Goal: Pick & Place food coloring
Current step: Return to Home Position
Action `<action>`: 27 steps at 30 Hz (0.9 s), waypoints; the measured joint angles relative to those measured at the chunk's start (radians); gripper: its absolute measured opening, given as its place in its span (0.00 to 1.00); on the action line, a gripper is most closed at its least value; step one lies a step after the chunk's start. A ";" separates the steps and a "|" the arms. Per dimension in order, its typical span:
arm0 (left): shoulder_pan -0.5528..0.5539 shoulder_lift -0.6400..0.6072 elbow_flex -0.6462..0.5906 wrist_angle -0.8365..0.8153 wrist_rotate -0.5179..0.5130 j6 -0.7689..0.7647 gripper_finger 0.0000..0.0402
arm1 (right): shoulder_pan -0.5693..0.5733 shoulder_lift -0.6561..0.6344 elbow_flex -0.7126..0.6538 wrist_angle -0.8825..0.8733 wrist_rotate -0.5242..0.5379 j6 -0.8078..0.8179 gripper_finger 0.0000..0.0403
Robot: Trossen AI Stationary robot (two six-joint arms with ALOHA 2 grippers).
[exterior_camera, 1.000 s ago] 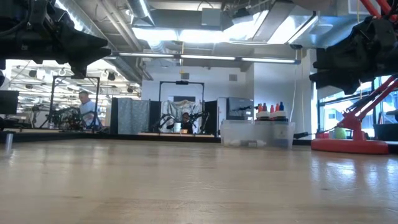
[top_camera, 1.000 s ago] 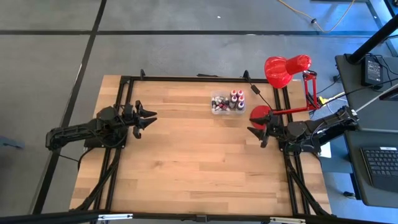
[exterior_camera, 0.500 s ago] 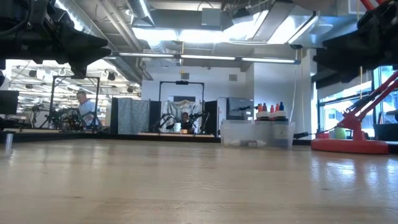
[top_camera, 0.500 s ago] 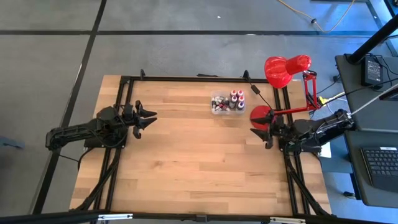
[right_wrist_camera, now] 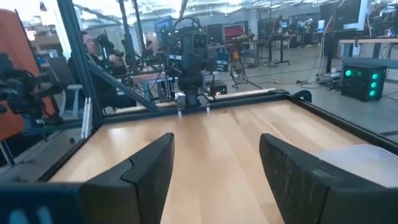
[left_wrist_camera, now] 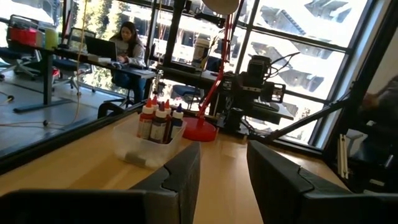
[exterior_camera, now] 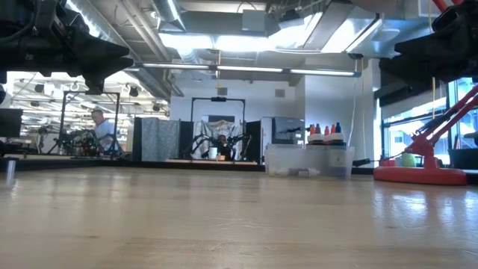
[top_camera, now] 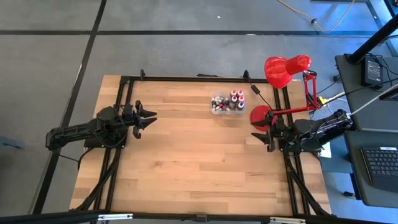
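The left gripper point(top_camera: 148, 118) is held over the table point(top_camera: 186, 162) well to the left of the clear tub point(top_camera: 216, 111), with its fingers spread apart and nothing between them; through its wrist view point(left_wrist_camera: 224, 155) the tub point(left_wrist_camera: 134, 152) is seen ahead and to the left. The right gripper point(top_camera: 261, 138) is held near the table's edge, on the tub's other side and closer to it – its fingers are likewise spread wide and empty point(right_wrist_camera: 214, 149).

The food coloring point(top_camera: 231, 99) is gathered inside the tub. The taller bottles are stood upright at the tub's right end, dark-bodied or whitish, with red, white and blue caps point(left_wrist_camera: 160, 121); smaller ones are scattered in its left half. From table height, only the caps and necks point(exterior_camera: 323, 131) are shown above the tub's rim point(exterior_camera: 287, 161).

Just right of the tub, the round base of a red lamp point(top_camera: 260, 114) is set – and beyond the table, a person point(left_wrist_camera: 127, 37) is seated at a desk.
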 joint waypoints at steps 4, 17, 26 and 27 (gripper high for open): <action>0.000 0.000 0.000 0.000 0.001 0.000 0.32 | 0.000 0.001 0.000 -0.001 0.000 -0.018 0.59; 0.000 0.000 0.000 0.000 0.002 0.000 0.32 | 0.000 0.001 0.000 0.000 0.000 -0.009 0.59; 0.000 0.000 0.000 0.000 0.002 0.000 0.32 | 0.000 0.001 0.000 0.000 0.000 -0.006 0.59; 0.000 0.000 0.000 0.000 0.002 0.000 0.32 | 0.000 0.001 0.000 0.000 0.000 -0.009 0.59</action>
